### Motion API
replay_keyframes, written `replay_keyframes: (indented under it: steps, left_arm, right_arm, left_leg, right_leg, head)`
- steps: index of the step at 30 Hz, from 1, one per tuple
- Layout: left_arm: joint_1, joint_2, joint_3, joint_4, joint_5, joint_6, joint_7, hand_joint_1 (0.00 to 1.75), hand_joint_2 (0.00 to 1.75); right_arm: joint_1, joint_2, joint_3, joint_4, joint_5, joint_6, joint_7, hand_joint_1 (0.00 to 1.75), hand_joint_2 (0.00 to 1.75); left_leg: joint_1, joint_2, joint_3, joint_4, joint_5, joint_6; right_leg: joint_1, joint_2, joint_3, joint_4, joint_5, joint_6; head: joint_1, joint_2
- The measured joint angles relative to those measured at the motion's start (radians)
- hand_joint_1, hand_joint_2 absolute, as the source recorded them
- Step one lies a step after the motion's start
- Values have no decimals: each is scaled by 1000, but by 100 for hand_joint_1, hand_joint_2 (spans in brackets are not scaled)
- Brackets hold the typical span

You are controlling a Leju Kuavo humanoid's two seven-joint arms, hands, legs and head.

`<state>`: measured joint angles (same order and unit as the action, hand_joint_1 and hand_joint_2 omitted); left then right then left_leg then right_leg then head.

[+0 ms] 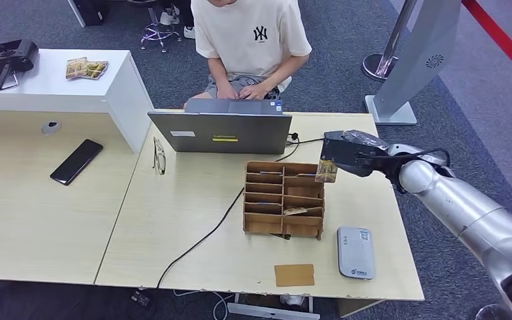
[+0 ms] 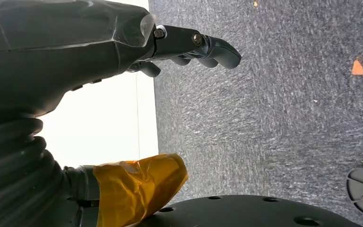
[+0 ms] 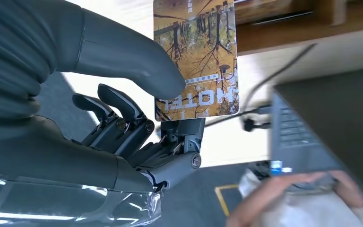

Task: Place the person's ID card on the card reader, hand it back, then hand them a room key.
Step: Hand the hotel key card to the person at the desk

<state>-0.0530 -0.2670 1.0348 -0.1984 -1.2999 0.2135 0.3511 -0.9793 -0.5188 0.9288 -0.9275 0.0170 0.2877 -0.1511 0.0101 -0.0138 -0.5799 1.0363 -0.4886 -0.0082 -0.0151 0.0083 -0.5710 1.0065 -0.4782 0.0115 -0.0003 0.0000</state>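
The right hand (image 1: 347,152) pinches a room key (image 1: 326,171) above the wooden organizer (image 1: 284,199), whose slots hold cards.

Open grey laptop (image 1: 221,132) at the table's far edge, its cable (image 1: 203,241) trailing toward the near edge. Folded glasses (image 1: 159,157) lie just left of the laptop. A black phone (image 1: 76,161) rests on the adjoining table (image 1: 33,220), well apart.

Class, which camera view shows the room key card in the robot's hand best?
The right wrist view: the key card appears large, its tree picture and "HOTEL" lettering readable, pinched by the right hand. The head view shows it small above the wooden organizer. The left wrist view faces carpet.
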Motion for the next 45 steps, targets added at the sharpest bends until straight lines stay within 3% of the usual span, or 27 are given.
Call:
replay_keyframes:
  steps: [6,20,26,33,37,45]
  left_arm:
    - [0,0,0,0,-1,6,-3,0,175]
    - [0,0,0,0,-16,14,-1,0,175]
    - [0,-2,0,0,-19,17,0,0,175]
    - [0,-2,0,0,-23,17,0,0,175]
    - [0,-2,0,0,-34,17,1,0,175]
    - [-1,-2,-8,0,-73,13,16,0,175]
  right_arm:
    - [91,90,-98,-37,108,-55,-39,175,175]
    - [229,373,-223,-86,262,-267,-61,175,175]
    - [253,453,-288,-138,268,-299,-62,175,175]
    - [269,495,-338,-174,262,-328,-72,175,175]
    - [282,538,-377,-198,274,-411,-71,175,175]
    - [287,663,-399,-184,467,-646,-53,175,175]
  left_leg:
    - [1,1,0,0,0,0]
    - [1,2,0,0,0,0]
    - [1,2,0,0,0,0]
    - [1,2,-1,0,0,0]
    - [1,2,-1,0,0,0]
    - [1,3,-1,-1,0,0]
  right_leg:
    - [1,1,0,0,0,0]
    - [1,2,-1,0,0,0]
    - [1,2,-1,0,0,0]
    - [1,2,-2,0,0,0]
    - [1,2,-2,0,0,0]
    - [2,3,-2,1,0,0]
  head:
    - [0,0]
    - [0,0]
    - [0,0]
    - [0,0]
    - [0,0]
    - [0,0]
